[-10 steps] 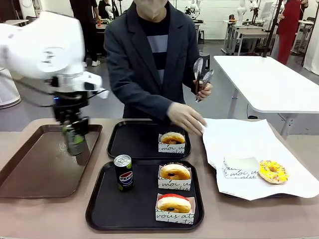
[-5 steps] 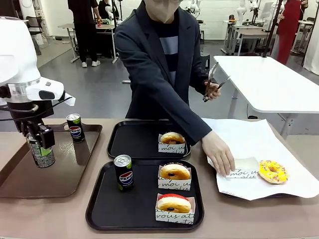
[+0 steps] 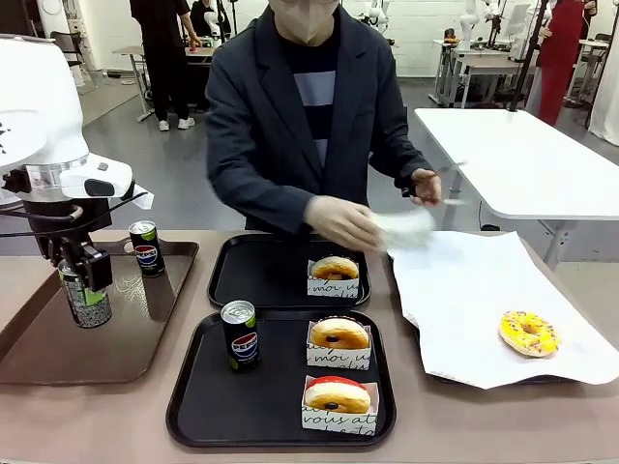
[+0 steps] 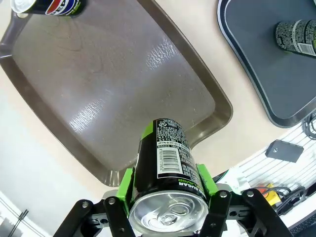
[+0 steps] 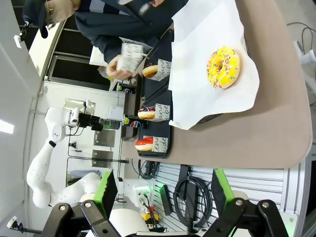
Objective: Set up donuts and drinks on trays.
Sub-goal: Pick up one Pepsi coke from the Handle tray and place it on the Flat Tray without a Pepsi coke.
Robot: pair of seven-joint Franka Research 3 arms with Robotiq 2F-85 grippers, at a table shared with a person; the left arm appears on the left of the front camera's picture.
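You are looking at three slim black soda cans: one clenched in the left claw above the glossy brown tray, one standing at that tray's far edge, one on the near matte black tray. Four ring donuts: two sleeved on the near tray, one on the far black tray, a yellow one on white paper. The right wrist view is showing the right claw gaping empty beyond the tan desk.

2 matte black trays, a glossy brown tray, a yellow-glazed donut with sprinkles on white paper.
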